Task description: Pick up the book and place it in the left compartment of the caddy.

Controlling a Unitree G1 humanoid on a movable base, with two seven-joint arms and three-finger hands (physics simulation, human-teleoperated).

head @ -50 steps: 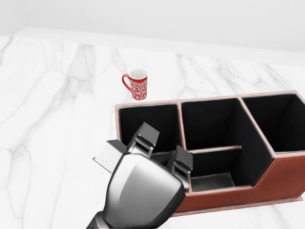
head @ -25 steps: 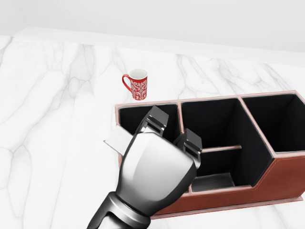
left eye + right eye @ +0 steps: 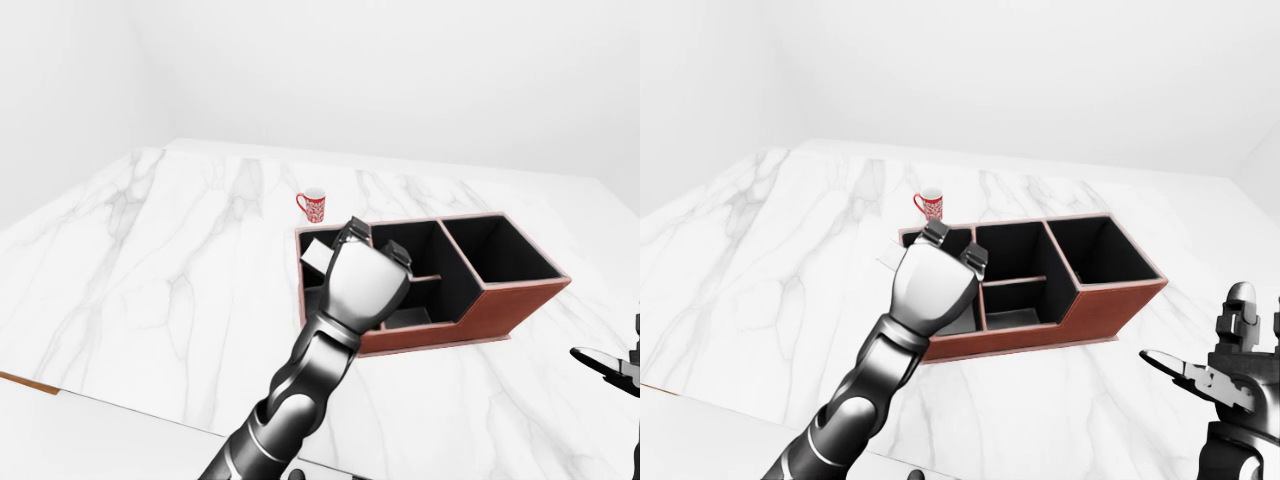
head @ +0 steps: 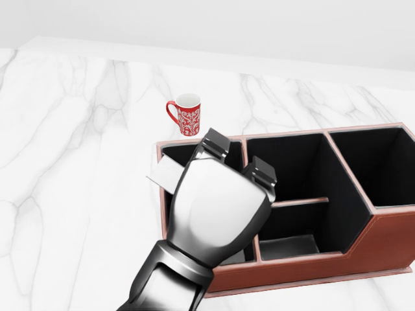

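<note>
The brown caddy (image 4: pixel 389 233) with black insides lies on the marble table, across the right half of the head view. My left hand (image 4: pixel 237 161) hangs over its left compartment (image 4: pixel 176 154), shut on the book (image 4: pixel 164 175). The book is thin and pale grey; only a corner shows to the left of the fist, over the compartment's left wall. The hand hides the rest of it and most of the compartment floor. My right hand (image 3: pixel 1230 370) is low at the right edge of the right-eye view, well off the caddy, fingers spread and holding nothing.
A red and white patterned mug (image 4: pixel 187 115) stands upright just above the caddy's left end in the head view. The caddy's middle section (image 4: pixel 285 162) has a low cross divider, and the right one (image 4: pixel 376 162) holds nothing. The marble table (image 4: pixel 71 162) stretches left.
My left hand has carried the book up the picture and slightly right, from over the caddy's left wall and the near part of the left compartment to farther over the left compartment. The caddy and mug have not moved.
</note>
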